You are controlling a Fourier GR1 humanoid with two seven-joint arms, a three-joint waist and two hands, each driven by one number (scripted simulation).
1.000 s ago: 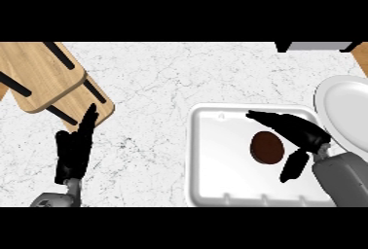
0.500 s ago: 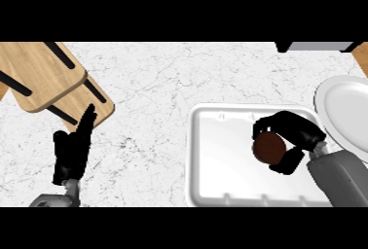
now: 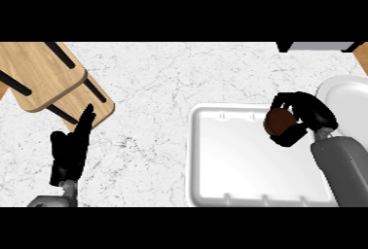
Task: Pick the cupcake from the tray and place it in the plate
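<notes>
Reading from left to right: two wooden cutting boards (image 3: 50, 80) overlap at the upper left of the marbled desk (image 3: 158, 82). Below them the left robot hand (image 3: 70, 151) rests near the lower left edge, fingers straight and pointing up, holding nothing.

Right of centre lies the white tray (image 3: 244, 194) — a shallow, raised-rim container whose floor shows nothing inside it. At its upper right corner the right robot hand (image 3: 305, 116) is curled round the cupcake (image 3: 279, 121), a small dark brown round partly hidden by the black fingers. Whether the cupcake is clear of the tray floor or just touching it cannot be told.

Handling, as a judgement: a cupcake is likely light, soft and easily crushed, with a crumbly top; the hold is best taken round the sides near the base, as the fingers appear to do, and the cake kept upright.

At the far right edge sits the white plate (image 3: 352, 104) — just beside the tray, partly cut off by the frame, its visible face bare.
</notes>
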